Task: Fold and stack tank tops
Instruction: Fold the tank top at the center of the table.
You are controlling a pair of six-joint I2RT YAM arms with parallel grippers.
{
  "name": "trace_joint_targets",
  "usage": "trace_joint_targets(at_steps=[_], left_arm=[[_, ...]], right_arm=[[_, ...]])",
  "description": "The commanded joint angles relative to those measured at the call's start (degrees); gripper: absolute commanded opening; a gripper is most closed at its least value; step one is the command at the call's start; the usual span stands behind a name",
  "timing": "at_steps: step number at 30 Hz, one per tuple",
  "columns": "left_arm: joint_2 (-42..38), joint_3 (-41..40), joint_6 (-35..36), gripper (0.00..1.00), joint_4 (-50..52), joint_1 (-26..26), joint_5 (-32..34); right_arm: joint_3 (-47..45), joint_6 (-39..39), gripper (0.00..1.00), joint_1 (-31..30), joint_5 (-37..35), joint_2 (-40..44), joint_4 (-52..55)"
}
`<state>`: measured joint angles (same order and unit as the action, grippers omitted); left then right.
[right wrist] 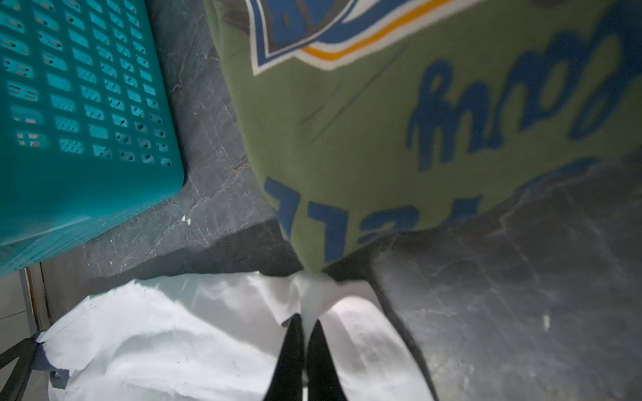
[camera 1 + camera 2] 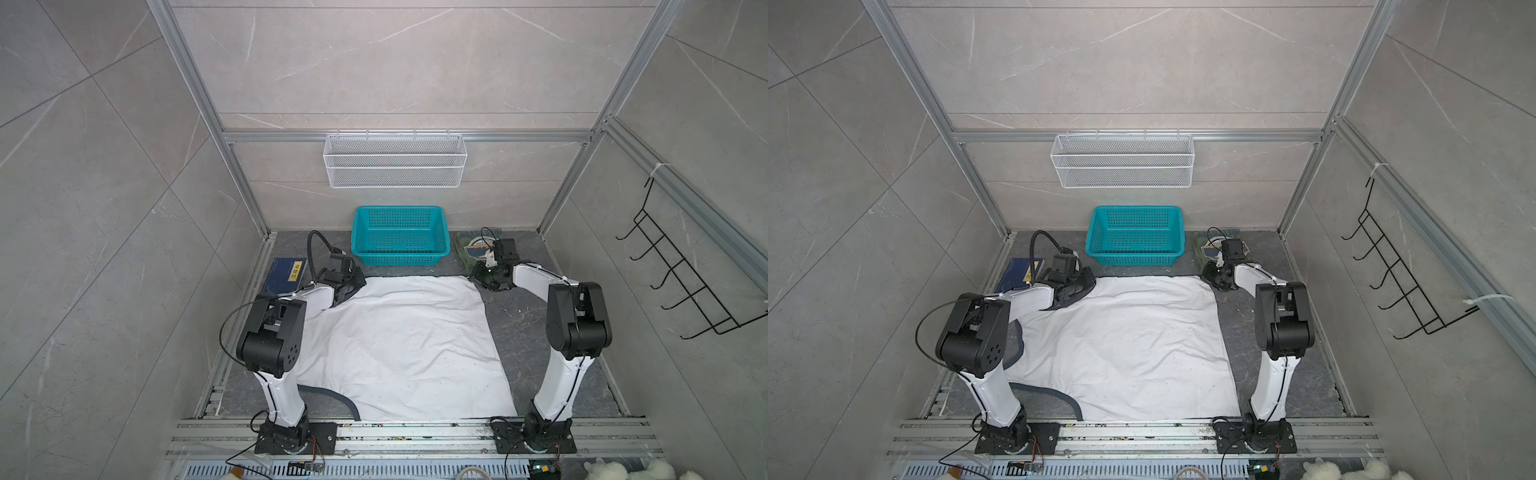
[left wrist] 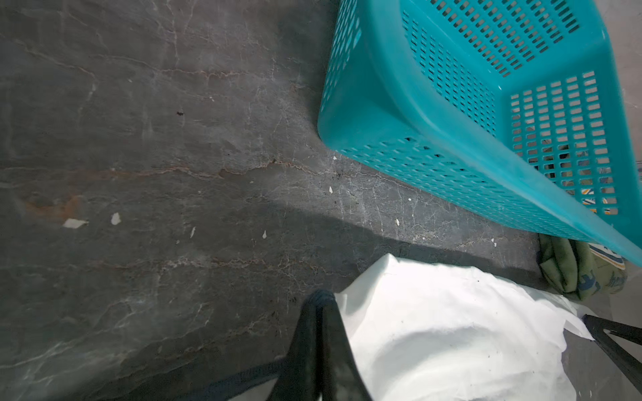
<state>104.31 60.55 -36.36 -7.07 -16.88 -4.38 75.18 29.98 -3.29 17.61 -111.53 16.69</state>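
Left end effector and right end effector each clamped a far corner of the limp white cloth tank top spread on the dark worktop (light, floppy, probably best held at hems); the folded olive green tank top lay just beyond.

One white tank top, one olive green tank top, one teal basket, one blue book
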Motion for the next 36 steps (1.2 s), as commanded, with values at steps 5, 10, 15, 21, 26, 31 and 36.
trace_joint_targets(at_steps=[5, 10, 15, 21, 26, 31, 36], left_arm=[[-8.95, -3.01, 2.51, 0.0, 1.07, -0.58, 0.75], [-19.26, -9.79, 2.81, 0.0, 2.83, -2.78, 1.79], [-31.51, -18.55, 2.72, 0.0, 6.42, -6.25, 5.12], [-42.12, -28.62, 0.42, 0.01, 9.51, -7.99, 6.78], [-43.47, -32.91, -0.78, 0.02, 10.15, -8.39, 5.92], [-45.63, -35.95, -2.26, 0.03, 9.77, -8.86, 5.88], [-47.91, -38.15, -3.96, 0.11, 10.2, -9.44, 4.69]], right_arm=[[-3.99, -1.04, 0.0, -0.32, -1.41, 9.84, 2.03], [-12.22, -0.66, 0.0, -0.36, -3.77, 18.5, 2.86], [-21.92, -0.68, 0.0, -0.23, -5.27, 29.41, 4.32], [-29.98, -0.06, 0.0, -0.25, -5.11, 39.42, 7.34], [-35.88, 2.98, 0.0, -0.23, -5.35, 45.43, 8.89], [-42.29, 6.52, 0.0, -0.25, -5.39, 50.62, 8.4], [-43.9, 6.75, 0.0, -0.3, -5.51, 50.73, 8.69]])
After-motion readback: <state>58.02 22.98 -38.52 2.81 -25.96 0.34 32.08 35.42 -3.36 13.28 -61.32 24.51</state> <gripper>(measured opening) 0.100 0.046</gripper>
